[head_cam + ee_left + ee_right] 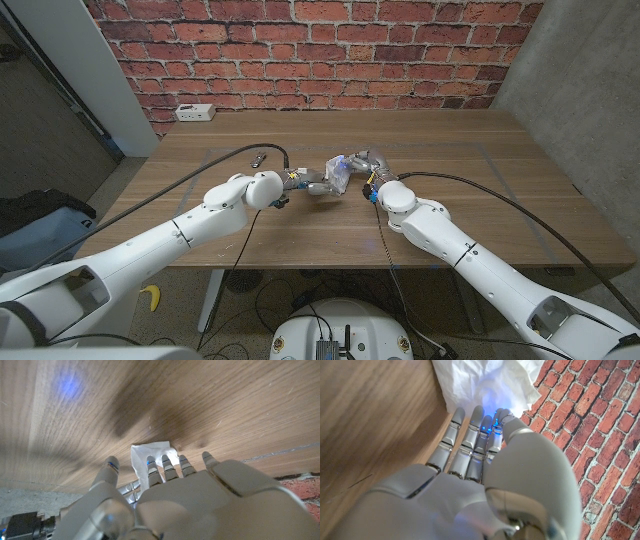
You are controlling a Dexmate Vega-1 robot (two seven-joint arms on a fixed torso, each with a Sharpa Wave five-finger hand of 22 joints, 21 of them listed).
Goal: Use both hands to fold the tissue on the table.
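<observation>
The white tissue (340, 175) stands bunched up off the wooden table (470, 150) near its middle, between my two hands. My left hand (313, 185) reaches it from the left. In the left wrist view the tissue (149, 459) shows just beyond that hand's open fingertips. My right hand (372, 164) meets it from the right. In the right wrist view the fingertips (479, 417) and thumb close on the lower edge of the tissue (485, 382), which hangs crumpled in front of the brick wall.
A white socket strip (194, 113) lies at the table's back left edge. A small dark object (258, 158) sits left of the hands. Black cables (225, 160) run along both arms over the table. A brick wall (300, 50) stands behind.
</observation>
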